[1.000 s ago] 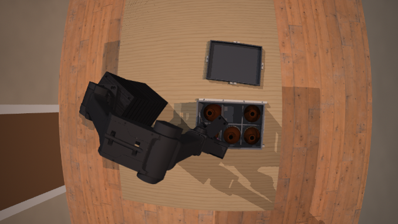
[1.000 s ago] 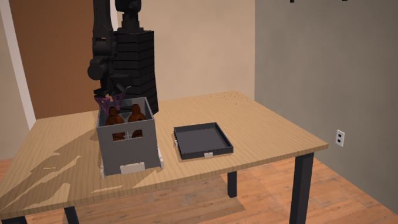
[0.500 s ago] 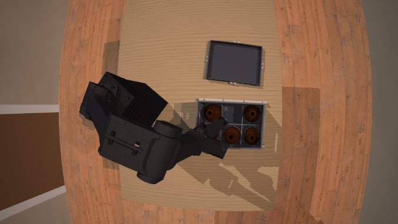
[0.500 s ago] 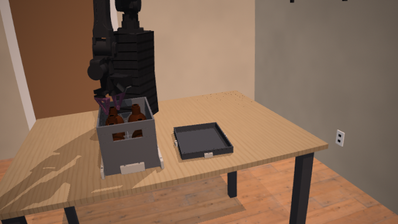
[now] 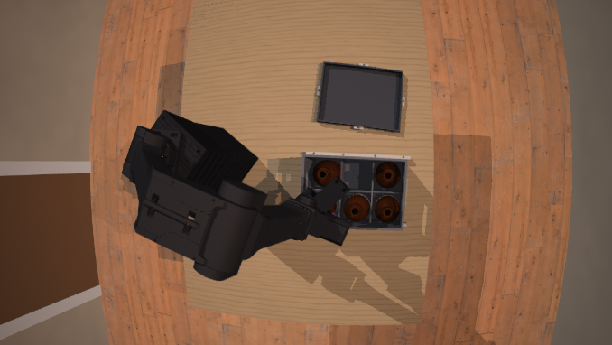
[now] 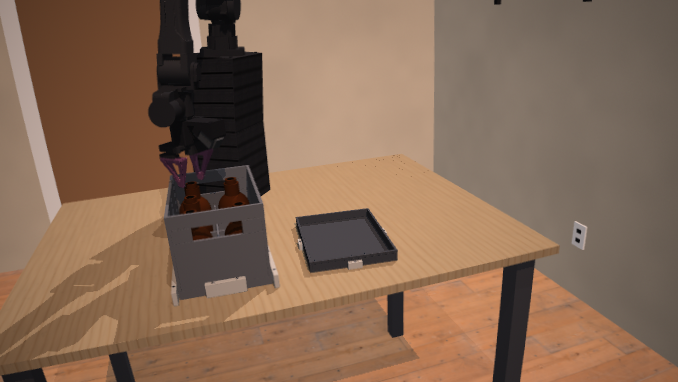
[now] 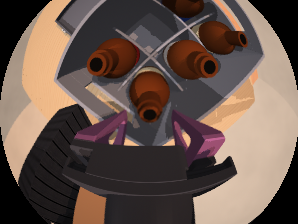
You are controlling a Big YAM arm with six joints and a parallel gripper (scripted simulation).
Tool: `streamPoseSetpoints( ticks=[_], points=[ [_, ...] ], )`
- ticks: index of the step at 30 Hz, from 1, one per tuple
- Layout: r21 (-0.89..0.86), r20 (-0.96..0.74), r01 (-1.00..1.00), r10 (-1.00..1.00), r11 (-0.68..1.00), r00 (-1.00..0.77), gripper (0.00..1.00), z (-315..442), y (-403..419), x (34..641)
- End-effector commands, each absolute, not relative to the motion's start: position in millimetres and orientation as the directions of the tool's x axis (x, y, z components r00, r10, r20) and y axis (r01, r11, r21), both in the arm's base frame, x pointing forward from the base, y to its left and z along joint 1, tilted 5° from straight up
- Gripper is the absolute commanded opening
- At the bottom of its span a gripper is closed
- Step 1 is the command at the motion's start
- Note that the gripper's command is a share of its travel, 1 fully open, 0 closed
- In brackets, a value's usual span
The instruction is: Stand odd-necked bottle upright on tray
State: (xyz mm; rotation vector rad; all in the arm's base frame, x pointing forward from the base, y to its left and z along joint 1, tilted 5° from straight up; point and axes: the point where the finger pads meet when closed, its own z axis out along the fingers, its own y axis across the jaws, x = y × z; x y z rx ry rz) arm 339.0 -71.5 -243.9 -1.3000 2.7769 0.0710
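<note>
Arm (image 5: 180, 212) (image 6: 175, 60): black, jointed; in the top view its bulk fills the left-centre, the slimmer end sections running right to the crate's lower-left corner. From where I stand it drops in from the upper left of the exterior view.
Column (image 5: 221, 155) (image 6: 247, 100): black, ribbed, upright, behind the crate in the exterior view.
Claw (image 5: 333, 209) (image 6: 192, 180) (image 7: 149, 114): two purple fingers directed downward over the crate's arm-side end; parted somewhat past halfway, gripping nothing.
Nearest bottle (image 5: 333, 208) (image 7: 149, 92): brown, standing in the lower-left compartment of the top view, mostly covered there by the arm; in the wrist view its mouth shows between the fingertips. Whether the tips are level with its neck, I cannot tell.
Other bottles: four, brown, upright; top view, one upper left (image 5: 326, 173), one upper right (image 5: 387, 174), one lower middle (image 5: 357, 208), one lower right (image 5: 387, 209).
Odd neck: cannot tell which; all five stand in the crate.
Crate (image 5: 404, 194) (image 6: 220, 260) (image 7: 70, 55): grey, six compartments, upper middle vacant; level on the desk (image 5: 253, 90) (image 6: 450, 240).
Tray (image 5: 361, 97) (image 6: 345, 240): dark, shallow, bare, flat; above the crate in the top view, well apart from the claw.

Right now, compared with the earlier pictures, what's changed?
The tool has risen slightly, seen in the exterior view. Its fingers stand apart, with nothing gripped; I see nothing taken hold of or let go. The crate, tray and visible bottles look unmoved.
</note>
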Motion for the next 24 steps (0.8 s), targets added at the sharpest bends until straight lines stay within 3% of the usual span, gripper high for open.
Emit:
streamPoseSetpoints(
  ticks=[1, 24],
  points=[
    [0.006, -0.088, -0.773, -0.769, 0.635, -0.632, 0.61, -226.6, -74.8, 339.4],
    [0.004, -0.089, -0.770, -0.766, 0.639, -0.636, 0.61, -175.3, -80.5, 336.9]
  ],
)
